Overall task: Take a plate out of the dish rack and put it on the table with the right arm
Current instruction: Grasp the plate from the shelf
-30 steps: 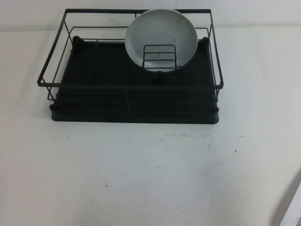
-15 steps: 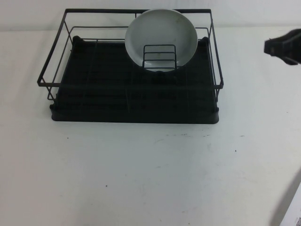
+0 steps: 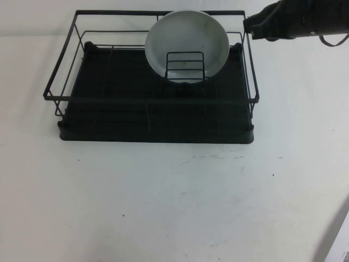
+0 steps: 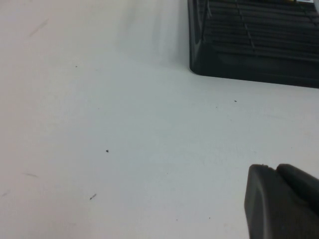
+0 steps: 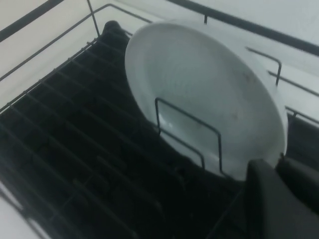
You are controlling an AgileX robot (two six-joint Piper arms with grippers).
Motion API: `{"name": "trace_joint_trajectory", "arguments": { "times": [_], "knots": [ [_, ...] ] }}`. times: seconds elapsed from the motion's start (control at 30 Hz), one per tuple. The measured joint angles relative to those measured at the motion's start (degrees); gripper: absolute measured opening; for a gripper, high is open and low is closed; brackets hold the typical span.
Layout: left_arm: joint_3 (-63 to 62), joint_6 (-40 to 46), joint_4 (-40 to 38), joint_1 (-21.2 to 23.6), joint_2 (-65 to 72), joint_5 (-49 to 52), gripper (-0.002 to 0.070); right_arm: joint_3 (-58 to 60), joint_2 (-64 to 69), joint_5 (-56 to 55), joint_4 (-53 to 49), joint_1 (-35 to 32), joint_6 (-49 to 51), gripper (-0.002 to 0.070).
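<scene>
**A:** High view first. The right gripper sits at the far right corner of the dish rack, its tip just at the top rail. The plate is off to that gripper's left, near but apart, standing on edge at the back of the rack behind the small wire holder. Its hollow face looks toward the camera side and it leans back a bit against the rear rail. Round, so no real long axis; the disc just stands close to upright.

**B:** Fingers?

**A:** Pressed together as far as I can tell, nothing between them. The right arm runs in from the right edge with a thin cable looping under it.

**B:** Left wrist view?

**A:** Mostly bare table with dark specks. Only a dark chunk of the left gripper shows, can't tell if it's spread or closed. One corner of the rack's black tray lies ahead of it, well apart. No plate in this one.

**B:** Right wrist?

**A:** The plate fills the view just ahead of the right gripper, tilted, concave face toward the camera, lower edge tucked behind the wire holder over the black tray.
</scene>
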Motion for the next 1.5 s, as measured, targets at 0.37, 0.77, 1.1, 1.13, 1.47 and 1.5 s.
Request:
{"name": "trace_joint_trajectory", "arguments": {
  "times": [0.37, 0.77, 1.1, 1.13, 1.47, 1.5],
  "knots": [
    [0.0, 0.0, 0.0, 0.0, 0.0, 0.0, -0.0004, -4.3, 4.6, 0.5, 0.8, 1.0, -10.1, 0.0294],
    [0.0, 0.0, 0.0, 0.0, 0.0, 0.0, -0.0004, -4.4, 6.3, -4.0, 6.2, 2.3, -18.6, 0.0319],
    [0.0, 0.0, 0.0, 0.0, 0.0, 0.0, -0.0004, -4.4, 6.7, -11.5, 8.6, 4.2, -27.3, 0.0349],
    [0.0, 0.0, 0.0, 0.0, 0.0, 0.0, -0.0004, -4.4, 7.1, -12.1, 8.7, 4.7, -28.6, 0.035],
    [0.0, 0.0, 0.0, 0.0, 0.0, 0.0, -0.0004, -9.3, 13.1, -15.3, 13.2, 6.9, -38.9, 0.0351],
    [0.0, 0.0, 0.0, 0.0, 0.0, 0.0, -0.0004, -10.3, 13.9, -15.5, 13.5, 6.9, -39.1, 0.0351]
  ]
}}
